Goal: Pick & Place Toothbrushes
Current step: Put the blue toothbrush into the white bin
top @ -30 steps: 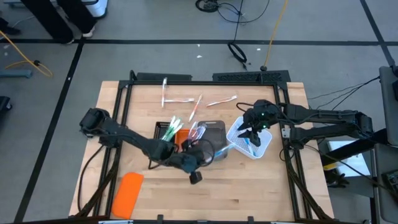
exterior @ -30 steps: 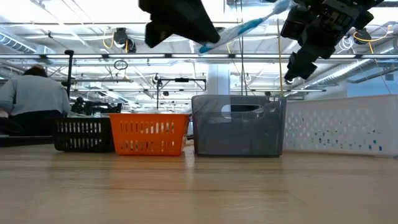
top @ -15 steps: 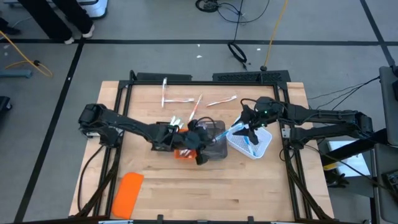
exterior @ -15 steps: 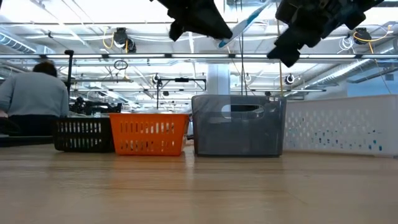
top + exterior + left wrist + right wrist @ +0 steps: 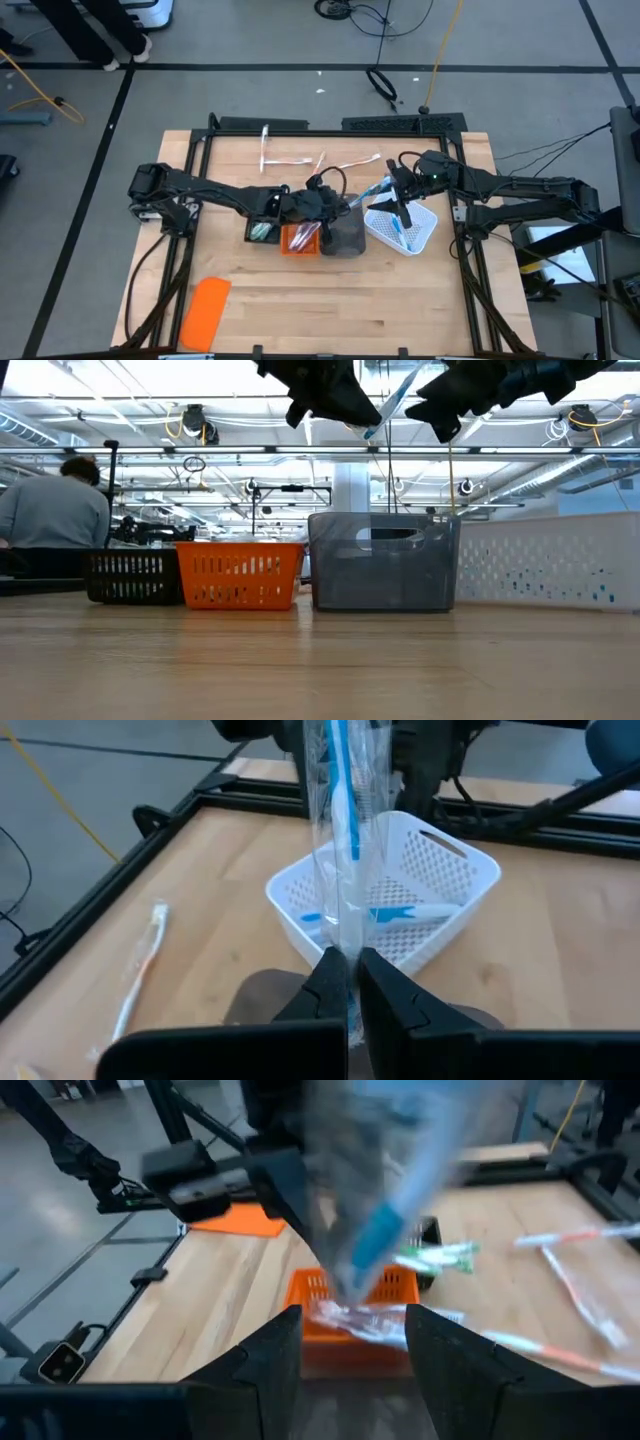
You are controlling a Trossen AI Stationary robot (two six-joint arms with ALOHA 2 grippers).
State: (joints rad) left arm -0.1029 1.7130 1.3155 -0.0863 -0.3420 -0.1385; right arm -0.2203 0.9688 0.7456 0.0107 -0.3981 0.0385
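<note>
Blue toothbrush passed in mid-air above the grey tray

The left gripper (image 5: pixel 348 982) is clamped on a wrapped blue toothbrush (image 5: pixel 341 795), held raised over the grey tray (image 5: pixel 345 238). The right gripper (image 5: pixel 352 1342), fingers partly open, sits at the brush's far end, above the white tray (image 5: pixel 420 230) beside the grey one.

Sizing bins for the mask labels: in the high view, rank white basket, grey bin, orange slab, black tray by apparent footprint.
1. white basket
2. orange slab; close to the basket, hard to separate
3. grey bin, partly hidden under the arms, so unsure
4. black tray, mostly hidden
</note>
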